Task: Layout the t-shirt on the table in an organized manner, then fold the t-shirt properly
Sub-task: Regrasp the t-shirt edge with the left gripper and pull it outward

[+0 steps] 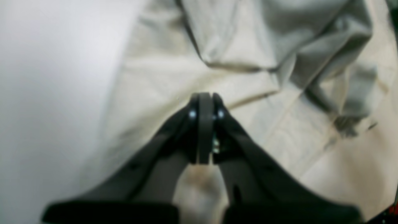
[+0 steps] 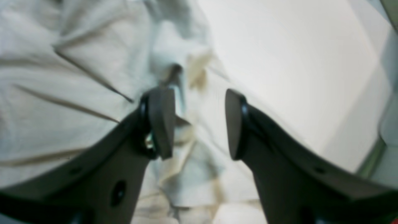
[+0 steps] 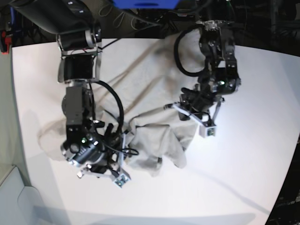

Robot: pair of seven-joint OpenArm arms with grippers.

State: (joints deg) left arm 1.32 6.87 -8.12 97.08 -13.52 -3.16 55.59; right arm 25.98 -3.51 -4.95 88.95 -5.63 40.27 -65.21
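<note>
The beige t-shirt (image 3: 150, 89) lies crumpled and creased across the middle of the white table (image 3: 234, 187). In the left wrist view my left gripper (image 1: 205, 101) is shut with its pads pressed together and no cloth showing between them, well above the t-shirt (image 1: 174, 71) near its edge by the bare table (image 1: 46, 93). My right gripper (image 2: 199, 121) is open, and a bunched edge of the t-shirt (image 2: 62, 93) lies beneath the gap between its fingers. In the base view the left gripper (image 3: 185, 105) is at the shirt's right side and the right gripper (image 3: 115, 136) at its lower left.
Black cables (image 3: 183, 51) loop from both arms over the back of the table. A blue object (image 3: 145, 3) sits beyond the far edge. The table's left edge (image 3: 13, 117) runs close to the right arm, with bare white table (image 2: 295, 77) beside that gripper.
</note>
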